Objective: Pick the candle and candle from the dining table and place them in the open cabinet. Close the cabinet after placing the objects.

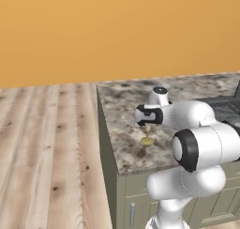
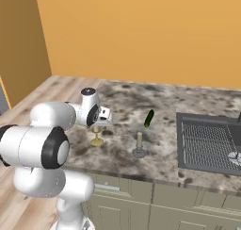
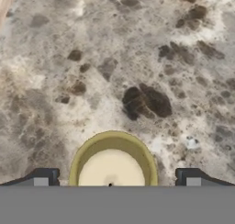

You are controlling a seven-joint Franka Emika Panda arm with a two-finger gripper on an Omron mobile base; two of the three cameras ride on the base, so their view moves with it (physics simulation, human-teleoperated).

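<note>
Mottled grey-brown stone island top [image 1: 122, 148] held the cream candle on its brass-gold stemmed holder [image 3: 112, 165], upright near the front-left corner. Gripper [image 3: 114, 178] hung directly above it, jaws spread wide apart, empty, straddling the cup; candle axis vertical, straight-down approach looked right.

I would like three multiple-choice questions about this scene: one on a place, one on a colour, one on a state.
1. The silver-grey candle stands
A. in the sink
B. on the stone top between the gold candle and the sink
C. on the floor

2. The holder under the gripper is
A. brass-gold
B. red
C. black

3. The gripper's fingers are
A. shut on the candle
B. open, either side of the gold candle
C. shut, holding nothing

Key: B, it stands between the gold candle and the sink; A, its rim is gold; B, the fingers stand apart.
</note>
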